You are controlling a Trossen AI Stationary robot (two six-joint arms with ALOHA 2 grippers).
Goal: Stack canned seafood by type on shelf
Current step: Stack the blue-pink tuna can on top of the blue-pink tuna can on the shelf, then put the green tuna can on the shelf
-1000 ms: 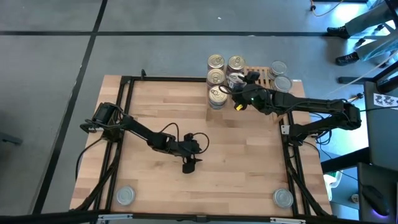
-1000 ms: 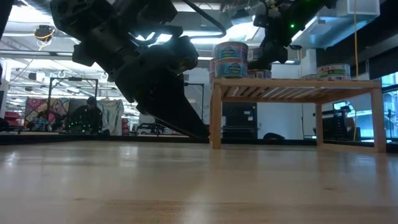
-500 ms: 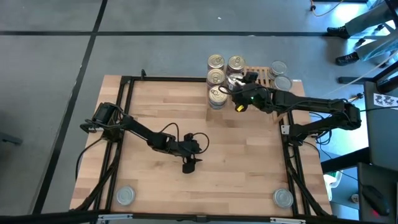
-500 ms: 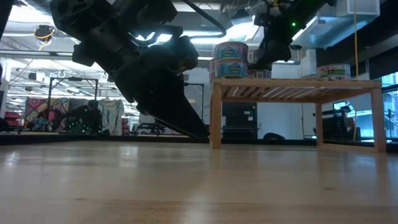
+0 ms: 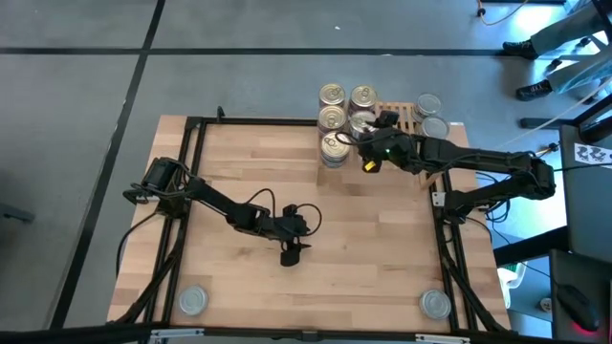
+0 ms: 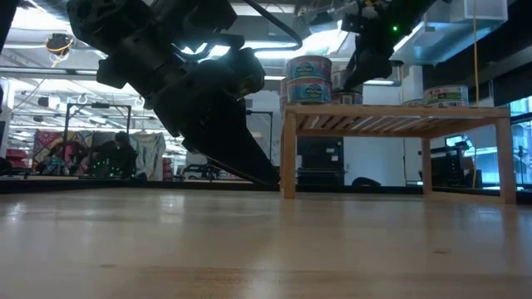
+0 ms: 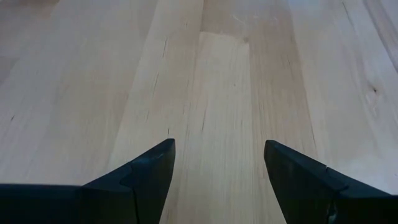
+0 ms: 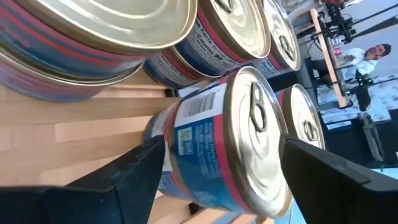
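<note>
The shelf, a small slatted rack, stands at the table's far right edge. On it stand gold-topped cans at its left end, some stacked two high, and silver-topped cans at its right end. My right gripper reaches over the shelf from the right and is open around a gold-topped can among the stacks. My left gripper hangs open just above the bare middle of the table, with nothing between its fingers. My right gripper is open around the gold-topped can at its round side wall, one finger on each side. The fingers come from the table's right, slanting down. The can stands about upright, pull-tab top up, over another can; whether it rests on that can, I cannot tell.
Two single silver-topped cans stand on the table near its front edge, one at the left and one at the right. The dark frame rails run along the table's sides. Beyond the table lies the room, where a person shows.
My right gripper has tipped a little over the shelf without leaving its place, and the can between its fingers stays among the stacks.
</note>
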